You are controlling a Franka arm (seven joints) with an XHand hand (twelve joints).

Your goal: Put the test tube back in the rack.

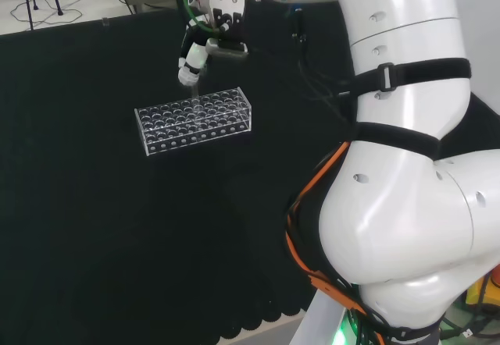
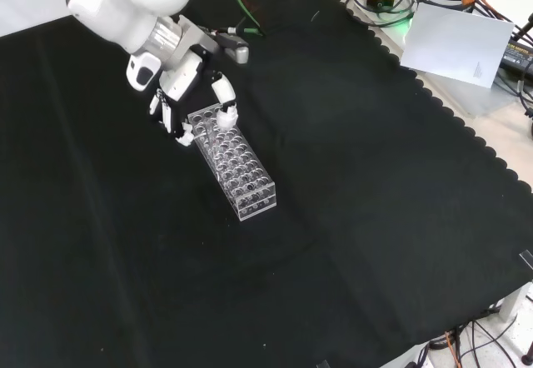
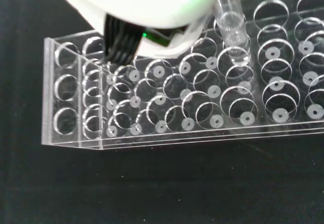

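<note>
While the hand (image 2: 187,93) hung over the far end of the clear rack (image 2: 236,167) in the front view, we saw its fingers (image 1: 191,62) open, not pinching the test tube (image 3: 232,31). At the wrist, we found the tube's lower end down among the rack's holes, though how deep we could not tell. Black cloth covered the tabletop (image 2: 375,218).
</note>
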